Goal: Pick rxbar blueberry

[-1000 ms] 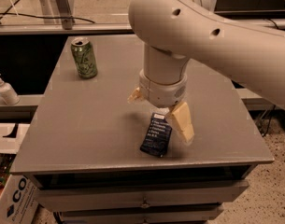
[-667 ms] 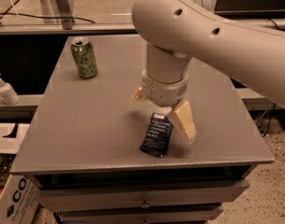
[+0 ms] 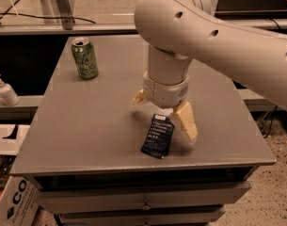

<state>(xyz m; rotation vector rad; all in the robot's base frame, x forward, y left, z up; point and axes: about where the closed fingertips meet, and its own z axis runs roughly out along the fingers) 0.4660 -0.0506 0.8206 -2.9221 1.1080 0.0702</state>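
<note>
Rxbar blueberry (image 3: 158, 136), white-lettered, beneath gripper (image 3: 163, 118)

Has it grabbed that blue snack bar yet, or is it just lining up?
Not yet. Done: the gripper is down at the rxbar blueberry. In hand: its open fingers flank the bar's far end. Left: closing and lifting; the bar lies flat on the table.

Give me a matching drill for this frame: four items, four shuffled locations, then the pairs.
Items
1. rxbar blueberry
2. green can
3. pump bottle
4. gripper

Locations
A. off the table, beyond its left side
B. lying flat near the table's front edge
C. low over the bar's far end, fingers spread open
D. standing upright near the table's far left corner

Pairs: 1-B, 2-D, 3-A, 4-C
</note>
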